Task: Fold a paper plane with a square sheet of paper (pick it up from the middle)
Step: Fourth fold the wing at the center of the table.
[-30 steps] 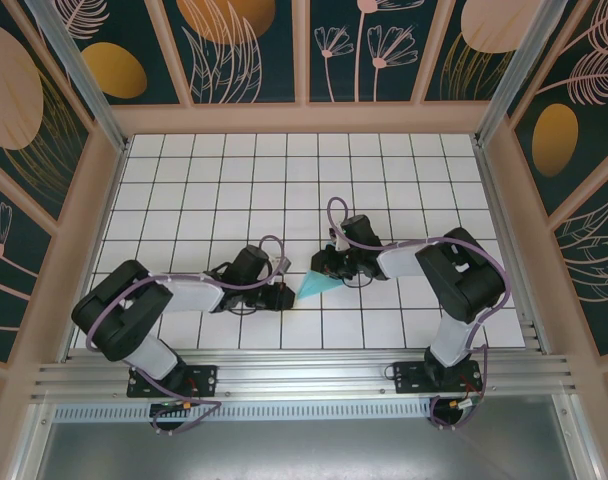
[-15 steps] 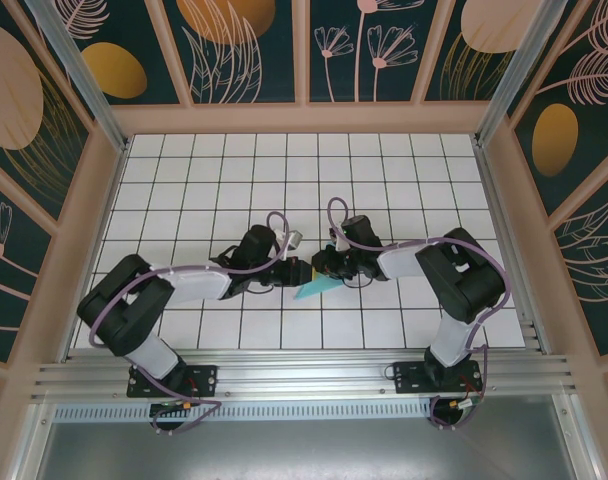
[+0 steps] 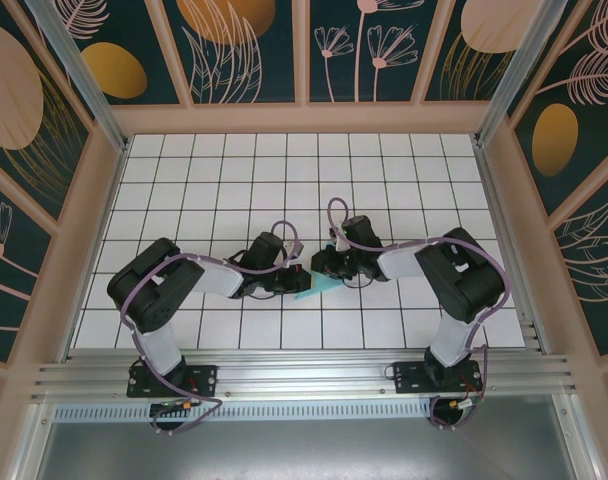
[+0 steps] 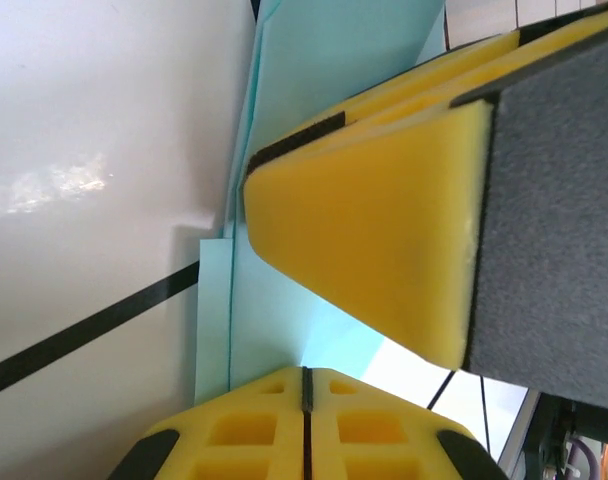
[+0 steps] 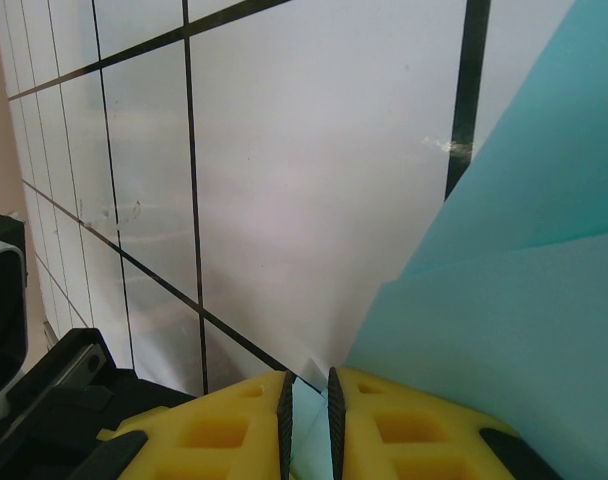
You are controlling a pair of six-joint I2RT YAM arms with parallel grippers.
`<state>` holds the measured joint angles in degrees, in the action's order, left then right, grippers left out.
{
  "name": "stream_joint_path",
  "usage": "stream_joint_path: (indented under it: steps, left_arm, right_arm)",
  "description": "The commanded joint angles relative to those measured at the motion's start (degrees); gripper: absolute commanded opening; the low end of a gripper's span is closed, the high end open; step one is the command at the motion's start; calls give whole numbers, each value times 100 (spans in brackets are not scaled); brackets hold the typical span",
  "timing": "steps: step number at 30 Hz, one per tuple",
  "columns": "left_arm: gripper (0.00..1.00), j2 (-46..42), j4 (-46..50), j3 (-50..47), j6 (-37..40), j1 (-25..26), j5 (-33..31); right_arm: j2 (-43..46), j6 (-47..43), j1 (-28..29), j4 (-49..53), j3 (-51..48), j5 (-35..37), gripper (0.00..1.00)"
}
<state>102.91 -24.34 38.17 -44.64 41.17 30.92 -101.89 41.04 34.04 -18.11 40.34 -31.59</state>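
Observation:
The turquoise sheet of paper (image 3: pixel 317 287), folded into a slim pointed wedge like a paper plane, lies low over the tiles between the two grippers. My right gripper (image 3: pixel 324 270) holds its far end. In the right wrist view the jaws (image 5: pixel 306 385) stand a sliver apart with layered paper (image 5: pixel 524 330) pinched between them. My left gripper (image 3: pixel 294 284) is at the paper's near-left tip. In the left wrist view its jaws (image 4: pixel 306 372) are pressed together where a crease of the paper (image 4: pixel 274 330) runs into their seam. A yellow finger (image 4: pixel 374 240) of the right gripper fills the space just ahead.
The white tiled table (image 3: pixel 204 190) is boxed in by wooden rails and patterned walls. The left arm's elbow (image 3: pixel 154 290) sits low at the left and the right arm's elbow (image 3: pixel 464 270) at the right. The grippers are almost touching.
My left gripper has moved right from about a tile away to the paper's tip and has shut there. The right gripper and the paper have stayed where they were.

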Motion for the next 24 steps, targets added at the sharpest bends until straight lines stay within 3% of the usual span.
stream_joint_path:
  steps: [1,8,10,13,17,24]
  left_arm:
    - [7,213,219,-79,129,-3,-544]
    - [0,177,517,-433,96,-4,-1026]
    - [0,244,495,-412,48,-4,-974]
    - [0,286,525,-384,25,-8,-978]
    - [0,298,524,-380,-7,-4,-997]
    - [0,316,707,-234,72,-4,-957]
  right_arm:
    - [-383,-27,-19,635,-272,542,22]
    - [701,-113,-240,860,-76,649,23]
    - [1140,-155,-551,904,-130,635,23]
    - [1526,-325,-693,994,-182,456,17]
    - [1496,-187,-514,817,-295,231,5]
    - [855,175,91,105,-336,93,2]
